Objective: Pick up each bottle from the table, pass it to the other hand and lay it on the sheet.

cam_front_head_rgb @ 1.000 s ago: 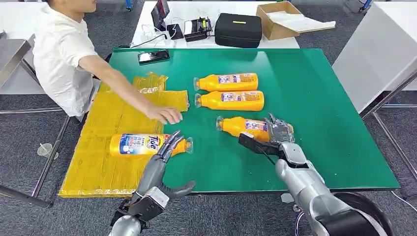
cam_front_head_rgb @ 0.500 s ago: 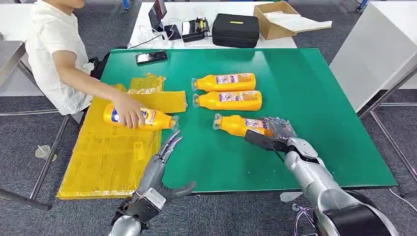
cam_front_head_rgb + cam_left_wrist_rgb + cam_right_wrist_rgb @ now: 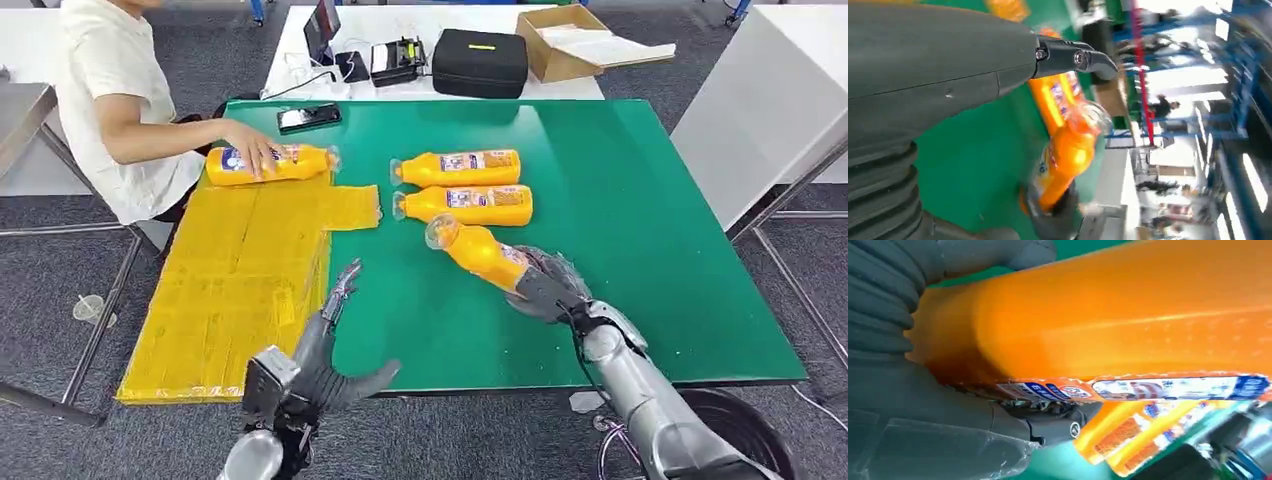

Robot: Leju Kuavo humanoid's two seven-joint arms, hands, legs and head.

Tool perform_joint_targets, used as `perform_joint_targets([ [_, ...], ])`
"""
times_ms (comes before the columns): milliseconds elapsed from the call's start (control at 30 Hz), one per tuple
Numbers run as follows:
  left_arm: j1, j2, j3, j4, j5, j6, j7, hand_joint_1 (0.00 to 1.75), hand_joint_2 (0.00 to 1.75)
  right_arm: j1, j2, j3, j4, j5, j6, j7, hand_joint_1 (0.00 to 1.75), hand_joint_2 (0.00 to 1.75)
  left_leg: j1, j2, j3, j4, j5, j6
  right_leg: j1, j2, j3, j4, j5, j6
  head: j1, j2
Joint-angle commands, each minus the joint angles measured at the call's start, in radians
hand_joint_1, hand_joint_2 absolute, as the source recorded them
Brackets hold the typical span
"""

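Sheet (image 3: 240, 280) lies on counter's (image 3: 640, 200) left part. Two bottles (image 3: 455, 167) lie side by side mid-counter, w/ third bottle (image 3: 478, 250) just in front, tilted in right hand (image 3: 545, 290). Fourth bottle (image 3: 268, 163) at sheet's far edge under person's hand (image 3: 245, 152). Phone (image 3: 310, 117) behind it. Left hand (image 3: 325, 345) at near counter edge.

bottle (image 3: 480, 252): glossy orange plastic | sheet (image 3: 240, 290): crinkled yellow | table (image 3: 640, 200): matt green

head: high, looking down | wrists: close | shared: held bottle (image 3: 480, 252)
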Motion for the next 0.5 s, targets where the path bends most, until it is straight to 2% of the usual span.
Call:
perform_joint_targets([
  [33, -0.052, -0.058, 0.034, 0.221, 0.243, 0.054, 0.118, 0.00, 1.75, 0.120, 0.094, 0.062, -0.307, -0.116, -0.041, 0.007, 1.75, 1.75, 0.001, 0.004, 0.001, -0.001, -0.001, -0.001, 0.001, 0.002, 0.000, -0.001, 0.000, -0.003, 0.000, 0.000],
  [100, -0.082, -0.057, 0.020, 0.275, 0.306, 0.039, 0.128, 0.00, 1.75, 0.090, 0.109, 0.112, -0.287, -0.137, -0.021, -0.009, 1.75, 1.75, 0.001, 0.005, 0.002, 0.000, -0.003, -0.001, 0.002, 0.003, 0.001, 0.000, -0.002, -0.006, 0.000, 0.000],
  [133, -0.099, -0.055, 0.011, 0.296, 0.331, 0.027, 0.131, 0.00, 1.75, 0.070, 0.131, 0.135, -0.264, -0.145, -0.009, -0.020, 1.75, 1.75, 0.000, 0.004, -0.003, 0.000, -0.001, -0.001, 0.001, 0.002, -0.004, 0.000, 0.000, -0.003, -0.001, 0.000],
  [300, -0.142, -0.056, -0.016, 0.310, 0.336, 0.027, 0.101, 0.00, 1.75, 0.010, 0.195, 0.222, -0.180, -0.162, 0.023, -0.024, 1.75, 1.75, 0.002, 0.004, -0.004, 0.000, -0.001, 0.000, 0.001, 0.002, -0.005, 0.000, 0.000, -0.003, 0.000, 0.000],
  [367, -0.144, -0.056, -0.019, 0.308, 0.336, 0.029, 0.100, 0.00, 1.75, 0.002, 0.200, 0.230, -0.163, -0.167, 0.020, -0.026, 1.75, 1.75, 0.002, 0.006, -0.004, 0.001, -0.002, 0.000, 0.002, 0.004, -0.005, 0.001, -0.001, -0.004, 0.000, 0.000],
  [500, -0.146, -0.056, -0.019, 0.300, 0.334, 0.045, 0.087, 0.00, 1.75, -0.004, 0.200, 0.247, -0.154, -0.180, 0.034, -0.043, 1.75, 1.75, 0.001, 0.002, -0.005, 0.000, 0.000, 0.000, 0.001, 0.000, -0.006, 0.000, -0.001, -0.003, 0.000, 0.000],
])
